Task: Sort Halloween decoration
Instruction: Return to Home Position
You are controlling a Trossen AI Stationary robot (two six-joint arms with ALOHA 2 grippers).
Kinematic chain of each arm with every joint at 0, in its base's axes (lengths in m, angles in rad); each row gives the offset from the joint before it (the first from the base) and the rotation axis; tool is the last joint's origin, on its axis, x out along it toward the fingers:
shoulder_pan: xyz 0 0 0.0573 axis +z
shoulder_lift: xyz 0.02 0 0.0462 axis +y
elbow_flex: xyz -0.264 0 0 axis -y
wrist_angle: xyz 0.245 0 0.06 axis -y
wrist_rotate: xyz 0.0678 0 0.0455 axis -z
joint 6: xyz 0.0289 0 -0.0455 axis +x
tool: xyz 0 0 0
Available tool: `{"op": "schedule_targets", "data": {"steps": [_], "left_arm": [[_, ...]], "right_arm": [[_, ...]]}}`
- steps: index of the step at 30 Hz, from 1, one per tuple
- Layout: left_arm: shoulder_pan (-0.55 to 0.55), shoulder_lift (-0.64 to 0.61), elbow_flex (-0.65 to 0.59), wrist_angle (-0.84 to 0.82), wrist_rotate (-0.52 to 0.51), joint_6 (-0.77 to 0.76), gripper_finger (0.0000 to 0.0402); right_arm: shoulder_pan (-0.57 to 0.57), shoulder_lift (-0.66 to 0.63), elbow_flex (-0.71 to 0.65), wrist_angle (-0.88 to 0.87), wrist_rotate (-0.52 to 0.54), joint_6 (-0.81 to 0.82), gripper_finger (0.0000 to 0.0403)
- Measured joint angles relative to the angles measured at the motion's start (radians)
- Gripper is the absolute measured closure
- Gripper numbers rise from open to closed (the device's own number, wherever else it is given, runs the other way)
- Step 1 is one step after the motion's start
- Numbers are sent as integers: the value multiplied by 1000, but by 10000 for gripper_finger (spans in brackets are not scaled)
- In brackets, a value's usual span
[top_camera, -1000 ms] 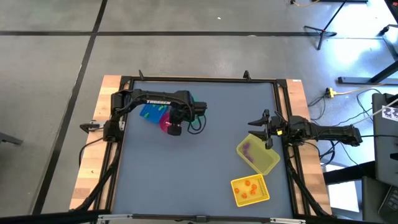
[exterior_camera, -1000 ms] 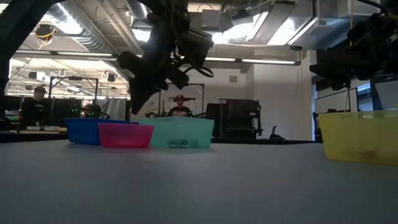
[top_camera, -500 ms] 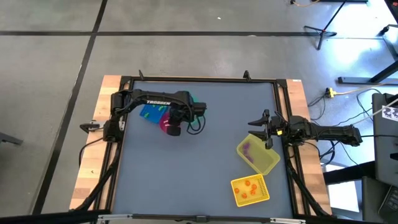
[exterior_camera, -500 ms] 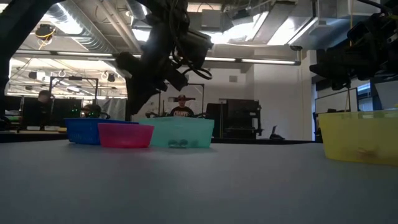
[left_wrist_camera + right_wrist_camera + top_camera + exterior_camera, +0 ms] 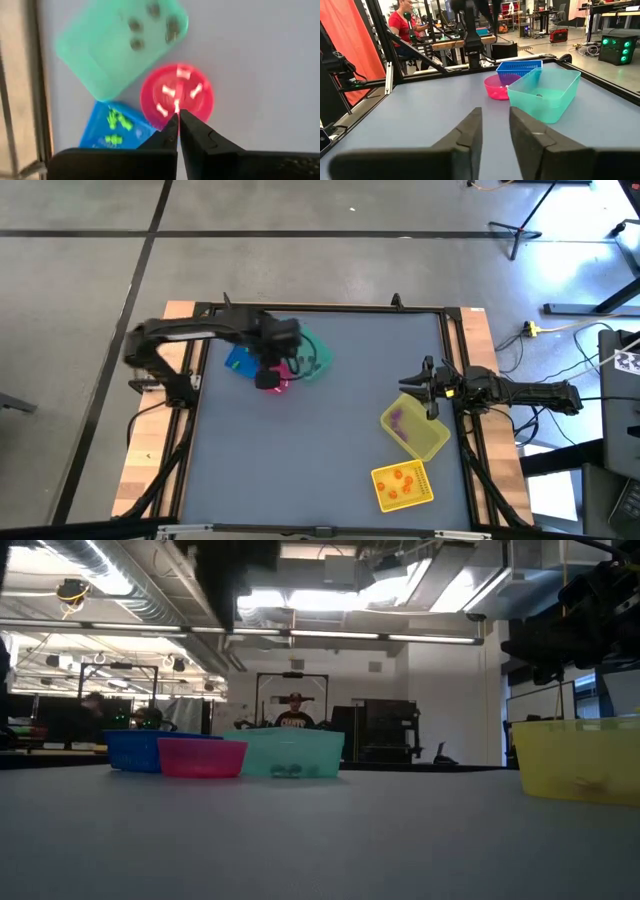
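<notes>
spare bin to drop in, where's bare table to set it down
The mat is bare across its middle, between pink bin and yellow bins. Crowded: blue bin, pink bin, teal bin bunched by the left gripper; yellow bins beside the right gripper.

No legible text, brand, number or sign in any view.

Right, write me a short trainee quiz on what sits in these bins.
1. True or false: the pink bin holds white bone toys.
2. The trinkets in the blue bin are: A orange, B green, C purple.
3. Fill in: the yellow bin nearest the right gripper holds ___ pieces.
Key: 1 true; 2 B; 3 purple.
</notes>
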Motion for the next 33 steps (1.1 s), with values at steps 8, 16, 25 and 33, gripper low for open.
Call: {"op": "schedule_targets", "data": {"steps": [8, 16, 25, 33], "left_arm": [[-56, -338, -148, 254, -7, -38, 400], [-76, -698, -514, 601, -8, -46, 399], [-75, -1046, -928, 1012, -8, 21, 401], [-74, -1304, -1184, 1162, -8, 15, 401]], "right_arm": [[0, 0, 0, 0, 0, 0, 364], [0, 0, 0, 0, 0, 0, 392], [0, 0, 0, 1, 6, 0, 396], [0, 0, 0, 2, 13, -1, 397]]}}
